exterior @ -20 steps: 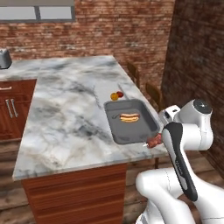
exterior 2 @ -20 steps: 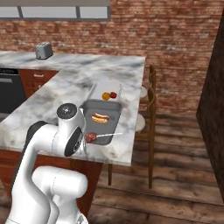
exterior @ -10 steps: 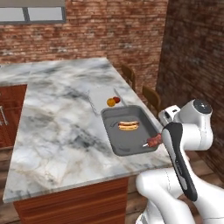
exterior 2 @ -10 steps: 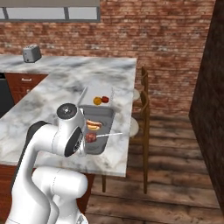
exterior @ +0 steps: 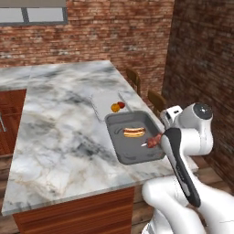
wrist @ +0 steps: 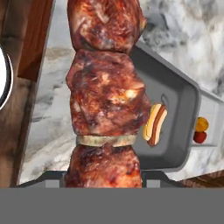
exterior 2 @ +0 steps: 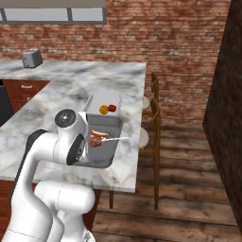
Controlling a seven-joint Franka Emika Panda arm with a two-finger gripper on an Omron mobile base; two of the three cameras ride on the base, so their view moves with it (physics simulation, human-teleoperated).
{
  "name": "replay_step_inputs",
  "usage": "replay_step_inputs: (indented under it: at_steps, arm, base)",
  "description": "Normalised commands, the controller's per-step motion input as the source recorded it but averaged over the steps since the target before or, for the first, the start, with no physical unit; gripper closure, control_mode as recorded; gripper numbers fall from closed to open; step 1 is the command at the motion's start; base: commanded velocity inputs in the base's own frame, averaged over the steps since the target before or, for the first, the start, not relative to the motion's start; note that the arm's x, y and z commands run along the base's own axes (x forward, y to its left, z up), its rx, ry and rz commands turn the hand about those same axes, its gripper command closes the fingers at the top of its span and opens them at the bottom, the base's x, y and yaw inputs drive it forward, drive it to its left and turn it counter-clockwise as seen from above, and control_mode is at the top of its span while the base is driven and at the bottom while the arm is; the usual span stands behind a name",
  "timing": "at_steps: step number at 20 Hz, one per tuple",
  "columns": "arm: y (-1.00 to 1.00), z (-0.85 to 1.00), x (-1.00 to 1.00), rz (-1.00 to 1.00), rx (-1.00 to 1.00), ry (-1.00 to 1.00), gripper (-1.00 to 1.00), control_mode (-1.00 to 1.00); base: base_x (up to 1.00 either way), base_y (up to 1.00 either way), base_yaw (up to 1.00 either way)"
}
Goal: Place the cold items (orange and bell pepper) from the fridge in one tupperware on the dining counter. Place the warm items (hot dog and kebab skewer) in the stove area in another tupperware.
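Meat chunks of the kebab skewer (wrist: 105, 94) stand right against the hand camera, stacked along the stick with a pale onion ring between two of them, and the gripper (wrist: 104, 175) is pinched tight on the skewer's lower end, its finger tips showing just at either side of the meat. From the left base view the skewer (exterior: 153, 140) hangs at the near right corner of the grey tupperware (exterior: 125, 155), held above its rim beside the arm's dark forearm; from the right base view its thin stick (exterior 2: 113, 139) points out toward the counter's edge. Inside that grey container lies the hot dog (exterior: 134, 132), flat on the floor near the middle, close to the skewer. Just beyond it sits a second, clear tupperware (exterior: 103, 101), touching or nearly touching the grey one, with the orange (exterior: 115, 107) and the red bell pepper (exterior: 121, 104) side by side in its near corner. Both containers rest on the marble dining counter (exterior: 59, 119). Wooden chairs (exterior 2: 152, 113) stand along its right side, a toaster (exterior 2: 31, 57) sits on the rear worktop, and a brick wall (exterior 2: 170, 38) closes the room.
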Motion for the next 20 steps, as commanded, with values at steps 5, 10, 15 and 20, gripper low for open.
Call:
replay_step_inputs:
  at_steps: [5, 10, 15, 20]
  arm:
    - [0.17, 0.15, 0.89, -0.1, 0.0, -0.02, 1.0, -1.0]
    - [-0.03, -0.23, 0.71, -0.01, 0.0, 0.02, 1.0, -1.0]
    - [0.0, -0.45, 0.5, 0.0, 0.0, 0.03, 1.0, -1.0]
    - [0.0, -0.58, 0.27, 0.02, 0.0, 0.0, 1.0, -1.0]
  base:
    - [0.0, 0.0, 0.0]
    - [0.0, 0.0, 0.0]
    - [0.0, 0.0, 0.0]
    - [0.0, 0.0, 0.0]
